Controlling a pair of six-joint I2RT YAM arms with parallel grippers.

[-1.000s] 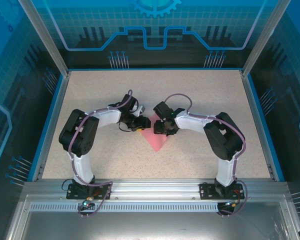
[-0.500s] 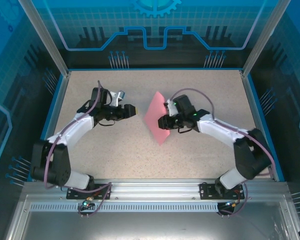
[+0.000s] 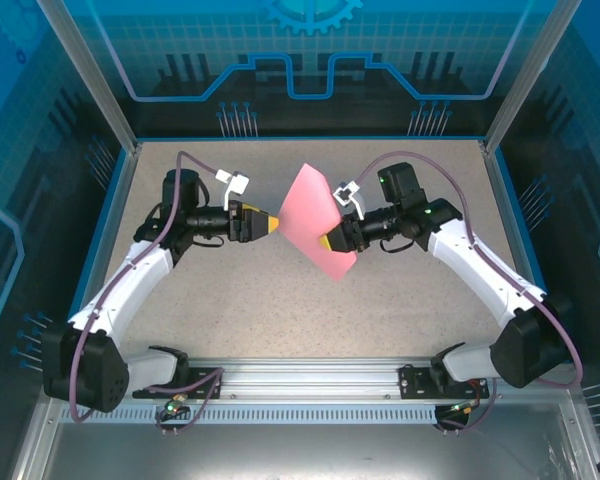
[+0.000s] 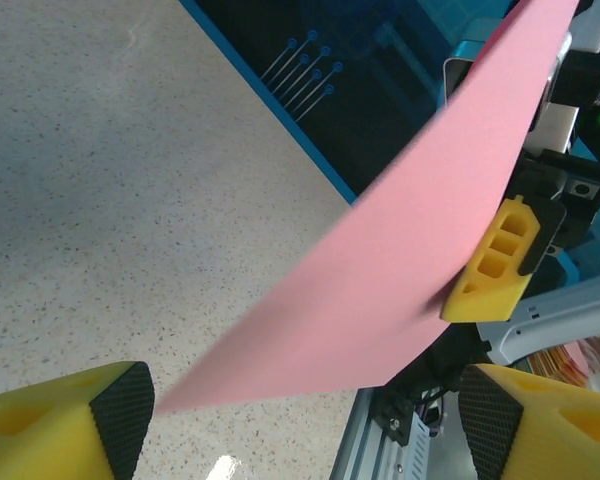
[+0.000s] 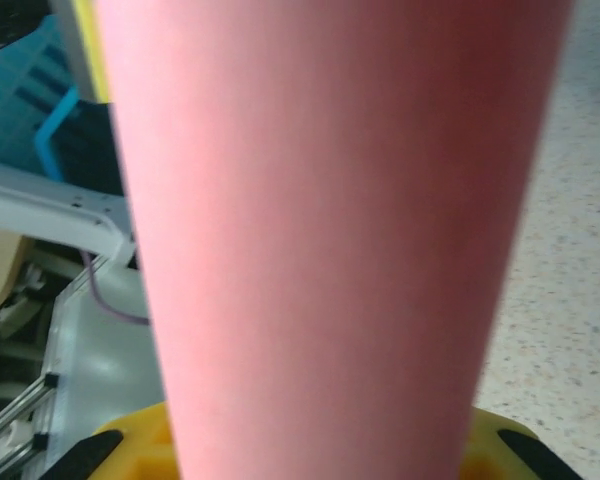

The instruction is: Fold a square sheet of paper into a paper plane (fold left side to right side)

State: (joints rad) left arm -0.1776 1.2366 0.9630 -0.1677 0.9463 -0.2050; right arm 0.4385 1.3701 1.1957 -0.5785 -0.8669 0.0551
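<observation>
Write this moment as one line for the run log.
paper: held in the air above table, tilted | right gripper: shut on paper | left gripper: open, facing paper, not gripping

We find the overhead view bright and evenly lit from above, with only soft shadows under the arms (image 3: 130,285) on the table (image 3: 230,300) and faint reflections in the blue wall panels (image 3: 40,100). In the left wrist view the table grain is sharp, but the pink paper (image 4: 400,290) blurs along its lower edge and the left fingers (image 4: 70,420) are soft. In the right wrist view the pink paper is too close to focus, darker toward its right side.
</observation>
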